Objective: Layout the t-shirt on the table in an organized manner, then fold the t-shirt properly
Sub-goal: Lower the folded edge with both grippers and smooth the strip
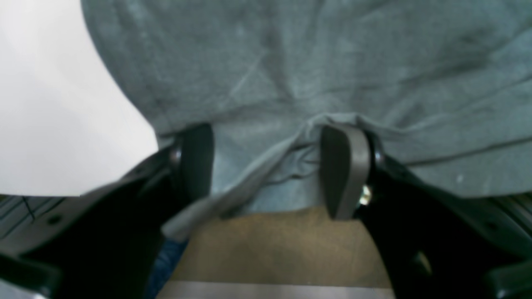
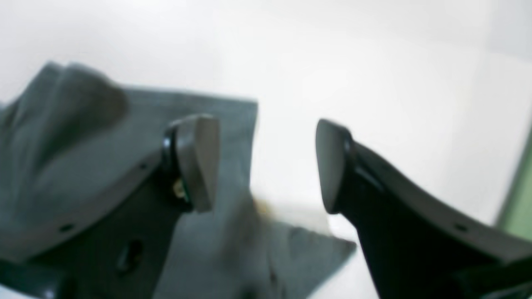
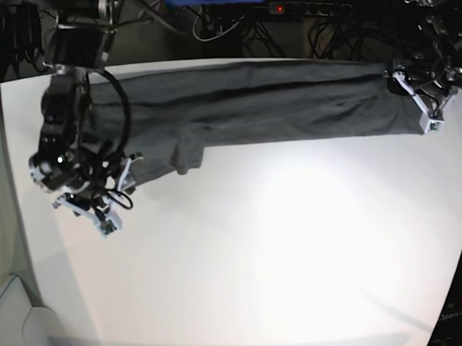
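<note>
Base view: t-shirt (image 3: 266, 102) stretched lengthwise along table (image 3: 280, 247) far edge

tangled black cables (image 3: 317, 27) and a power strip (image 3: 308, 7) behind.

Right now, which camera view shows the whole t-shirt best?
The base view: the t-shirt lies stretched along the far side of the table, seen end to end. The left wrist view shows only close-up cloth between open jaws; the right wrist view shows one blurred corner.
</note>
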